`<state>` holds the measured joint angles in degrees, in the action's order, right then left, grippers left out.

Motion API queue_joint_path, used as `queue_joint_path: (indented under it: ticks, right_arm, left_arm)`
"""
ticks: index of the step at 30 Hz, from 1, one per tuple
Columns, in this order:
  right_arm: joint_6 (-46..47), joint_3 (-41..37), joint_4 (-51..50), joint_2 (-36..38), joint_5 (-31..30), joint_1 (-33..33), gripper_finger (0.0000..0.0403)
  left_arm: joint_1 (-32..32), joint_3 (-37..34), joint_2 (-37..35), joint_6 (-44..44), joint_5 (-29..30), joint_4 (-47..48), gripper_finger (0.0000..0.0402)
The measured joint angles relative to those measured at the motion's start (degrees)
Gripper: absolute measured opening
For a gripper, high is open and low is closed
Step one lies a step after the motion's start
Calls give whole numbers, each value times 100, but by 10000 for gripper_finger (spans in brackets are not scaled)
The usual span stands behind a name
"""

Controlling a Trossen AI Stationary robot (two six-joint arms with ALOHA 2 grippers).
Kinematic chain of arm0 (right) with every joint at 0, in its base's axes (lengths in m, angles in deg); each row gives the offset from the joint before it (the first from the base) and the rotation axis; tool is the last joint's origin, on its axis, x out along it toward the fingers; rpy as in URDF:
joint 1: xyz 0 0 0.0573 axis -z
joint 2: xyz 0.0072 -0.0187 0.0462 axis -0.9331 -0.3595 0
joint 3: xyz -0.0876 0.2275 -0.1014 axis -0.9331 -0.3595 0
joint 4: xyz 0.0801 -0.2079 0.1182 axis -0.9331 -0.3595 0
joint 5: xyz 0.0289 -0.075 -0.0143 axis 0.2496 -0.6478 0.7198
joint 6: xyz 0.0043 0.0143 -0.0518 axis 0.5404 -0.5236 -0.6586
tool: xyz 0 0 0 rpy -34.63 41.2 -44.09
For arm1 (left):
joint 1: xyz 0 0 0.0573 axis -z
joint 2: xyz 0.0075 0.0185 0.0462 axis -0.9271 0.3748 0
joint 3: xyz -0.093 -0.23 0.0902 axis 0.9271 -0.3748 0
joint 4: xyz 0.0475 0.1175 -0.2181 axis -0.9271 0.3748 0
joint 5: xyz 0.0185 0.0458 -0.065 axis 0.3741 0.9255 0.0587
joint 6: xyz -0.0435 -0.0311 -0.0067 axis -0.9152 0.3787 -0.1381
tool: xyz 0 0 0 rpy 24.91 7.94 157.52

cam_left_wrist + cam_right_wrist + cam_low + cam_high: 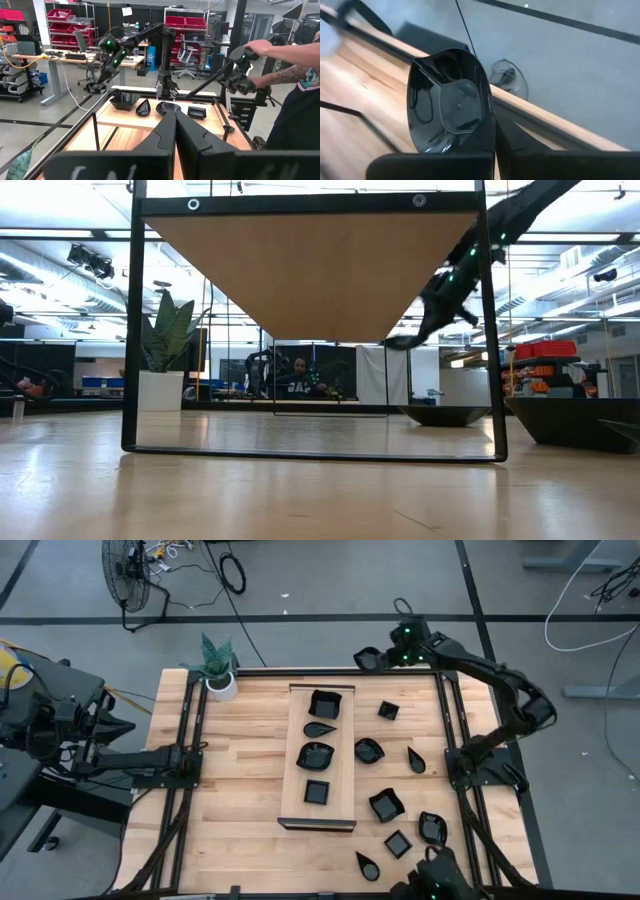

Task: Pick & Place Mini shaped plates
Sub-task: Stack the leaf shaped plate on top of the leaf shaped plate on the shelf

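Observation:
Several glossy black mini shaped plates lie flat on the table (250, 740); others, among them one (325, 703), sit on the long pale board (296, 755), and one (386, 804) lies right of it. My right gripper (380, 658) is raised over the table's far edge, shut on one wavy-rimmed plate (447, 107), which also shows as the plate (400, 340) in the low view. My left gripper (175, 127) waits shut near the table's left edge, touching nothing. My right gripper holds the plate by its rim (486, 117), pinched between the two fingers at the side nearest the wrist. The plate is lifted clear of the table, out in front of the fingers, with its hollow side facing the wrist camera.
A white pot with a green plant (220, 680) stands at the far left corner. Black frame rails (185, 770) run along both sides of the table. A person's hands (265, 50) work a handle at the table's near edge, toward the right. Bare wood lies between the left rail and the board.

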<state>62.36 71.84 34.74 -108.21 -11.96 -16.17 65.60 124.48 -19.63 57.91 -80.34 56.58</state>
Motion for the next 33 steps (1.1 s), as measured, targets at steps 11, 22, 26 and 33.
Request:
queue_joint_path:
  ticks: [11, 22, 26, 33]
  right_arm:
    - [230, 548, -1100, 903, 900, -685, 0]
    - [227, 807, -1234, 929, 1563, -2006, 0]
    - [280, 808, -1066, 859, 1506, -2525, 0]
    - [404, 815, -281, 368, 1657, -3253, 0]
  left_arm:
    - [1, 0, 0, -2, -1, 1, 14]
    - [0, 1, 0, -3, 0, -1, 14]
    - [0, 0, 0, -2, 1, 1, 14]
    - [0, 2, 0, -3, 1, -1, 14]
